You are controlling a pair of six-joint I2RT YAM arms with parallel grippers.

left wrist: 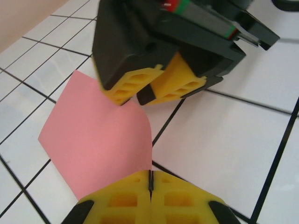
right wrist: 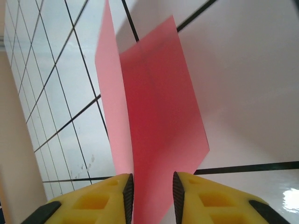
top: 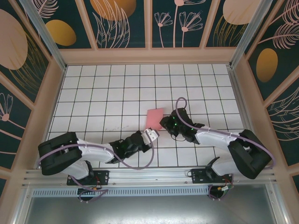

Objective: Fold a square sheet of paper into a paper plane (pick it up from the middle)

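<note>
Pinching pink paper (left wrist: 98,140), left gripper (left wrist: 150,179) pressed together; right gripper (right wrist: 152,186) opposite straddles it, jaws parted, over tiled table (top: 117,84).

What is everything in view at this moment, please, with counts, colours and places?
square sheet of paper: one, pink, folded along a crease, between the two grippers near the table's middle.
table: one, white tiles with black grid lines, under everything.
wall panels: several, dark teal with peach flower patterns, on three sides of the table.
rail: one, silver metal, along the near edge.
cables: two, purple, one looping along each arm.
left arm: one, black and white, reaching in from the near left.
right arm: one, black and white, reaching in from the near right.
left gripper: one, yellow fingers, shut on the paper's corner.
right gripper: one, yellow fingers, open, paper between its jaws.
</note>
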